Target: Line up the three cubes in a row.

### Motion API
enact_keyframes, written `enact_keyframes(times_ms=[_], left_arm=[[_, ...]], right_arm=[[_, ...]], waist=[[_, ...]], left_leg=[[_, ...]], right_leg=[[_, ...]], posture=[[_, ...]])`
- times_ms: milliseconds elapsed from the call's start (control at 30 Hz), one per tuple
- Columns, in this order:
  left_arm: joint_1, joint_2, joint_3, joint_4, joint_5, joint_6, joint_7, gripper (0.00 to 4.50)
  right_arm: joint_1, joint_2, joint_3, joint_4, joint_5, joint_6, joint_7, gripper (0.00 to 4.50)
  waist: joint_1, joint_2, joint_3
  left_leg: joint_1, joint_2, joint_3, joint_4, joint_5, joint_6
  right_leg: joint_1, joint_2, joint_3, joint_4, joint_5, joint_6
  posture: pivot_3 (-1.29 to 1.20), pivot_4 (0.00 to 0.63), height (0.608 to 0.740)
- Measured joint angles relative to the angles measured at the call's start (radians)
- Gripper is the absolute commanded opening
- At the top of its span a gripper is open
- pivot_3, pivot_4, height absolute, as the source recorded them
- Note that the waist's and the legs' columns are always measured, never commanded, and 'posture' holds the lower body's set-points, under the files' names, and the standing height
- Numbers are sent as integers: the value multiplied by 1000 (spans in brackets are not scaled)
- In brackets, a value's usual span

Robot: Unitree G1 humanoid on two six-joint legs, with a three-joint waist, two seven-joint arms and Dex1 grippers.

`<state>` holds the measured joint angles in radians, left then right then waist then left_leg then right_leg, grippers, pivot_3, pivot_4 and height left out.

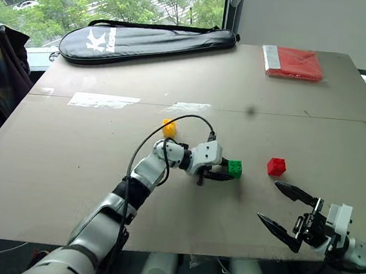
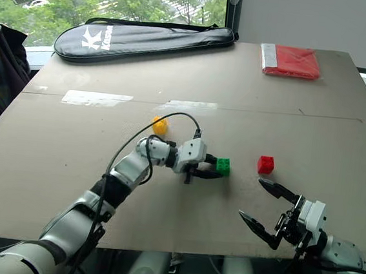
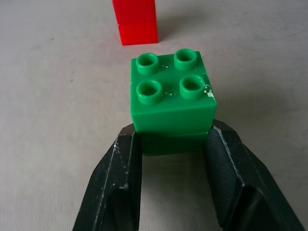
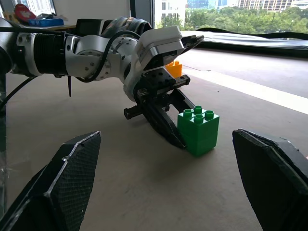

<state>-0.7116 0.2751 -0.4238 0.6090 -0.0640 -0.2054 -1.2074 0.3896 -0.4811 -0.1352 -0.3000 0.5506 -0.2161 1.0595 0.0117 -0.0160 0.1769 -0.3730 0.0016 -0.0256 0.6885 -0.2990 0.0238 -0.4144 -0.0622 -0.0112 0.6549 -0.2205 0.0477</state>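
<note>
Left gripper (image 1: 226, 174) is clamped on the green brick (image 1: 234, 168), mid-table, short of the red brick (image 1: 276, 166) — I'd set it just beside red with faces square, then release gently so it doesn't twist. The yellow brick (image 1: 169, 128) sits further back. Right gripper (image 1: 286, 208) is wide open, holding nothing. Green's a glossy four-stud block.

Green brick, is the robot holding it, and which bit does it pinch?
Yes. The left gripper pinches the green brick by its lower half, one finger on each side. The right gripper is open and holds nothing.
</note>
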Motion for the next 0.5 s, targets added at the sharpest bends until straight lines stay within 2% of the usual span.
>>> enact_keyframes(times_ms=[233, 500], left_arm=[[-140, -86, 25, 283, 44, -150, 2, 1236], [-188, -142, 61, 398, 82, -188, 51, 1236]], right_arm=[[52, 19, -21, -8, -12, -31, -43, 4500], [59, 25, -23, -21, -14, -37, -67, 4500]], waist=[[4, 0, 0], [4, 0, 0]], left_leg=[[-4, 0, -2, 2, 0, 0], [-6, 0, -4, 8, 0, 0]], right_leg=[[0, 0, -3, -1, -2, 4], [0, 0, -5, 1, -2, 4]], posture=[[0, 150, 707], [0, 150, 707]])
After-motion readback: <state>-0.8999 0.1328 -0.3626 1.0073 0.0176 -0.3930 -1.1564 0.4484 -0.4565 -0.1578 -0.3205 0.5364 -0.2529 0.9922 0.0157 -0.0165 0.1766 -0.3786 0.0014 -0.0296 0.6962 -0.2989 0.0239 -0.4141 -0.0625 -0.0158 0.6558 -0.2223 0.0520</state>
